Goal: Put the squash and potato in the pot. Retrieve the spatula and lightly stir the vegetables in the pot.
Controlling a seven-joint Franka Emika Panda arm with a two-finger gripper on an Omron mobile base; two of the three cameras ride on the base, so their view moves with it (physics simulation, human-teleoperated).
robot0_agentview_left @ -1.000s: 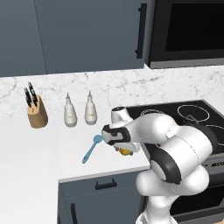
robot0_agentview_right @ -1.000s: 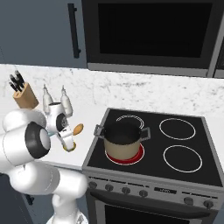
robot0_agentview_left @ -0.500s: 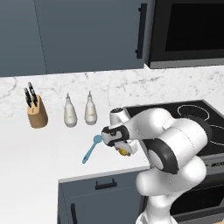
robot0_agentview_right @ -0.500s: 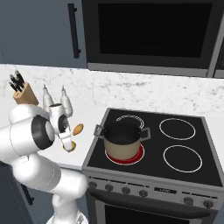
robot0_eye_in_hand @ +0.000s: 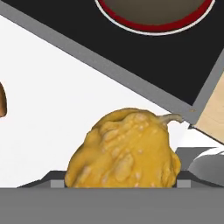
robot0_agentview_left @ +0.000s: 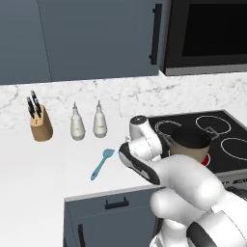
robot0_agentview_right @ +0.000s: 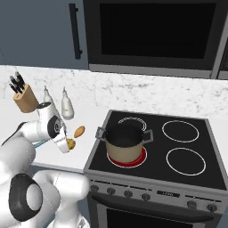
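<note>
From the left base view I see the spatula (robot0_agentview_left: 102,164) lying on the table (robot0_agentview_left: 38,164) left of my arm. In the right base view my hand (robot0_agentview_right: 67,145) is down around the squash (robot0_agentview_right: 70,144), potato (robot0_agentview_right: 79,131) just beyond, pot (robot0_agentview_right: 125,141) on the stove (robot0_agentview_right: 178,178). In the hand view the squash sits between my fingers; I cannot tell if they grip it.

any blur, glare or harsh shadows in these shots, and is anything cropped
Left base view: flat, even rendered light, spatula sharp, no glare. Right base view: equally crisp, pot over a glowing red burner. Hand view: squash close and slightly soft, its bottom cut off, potato cropped at the left edge.
</note>
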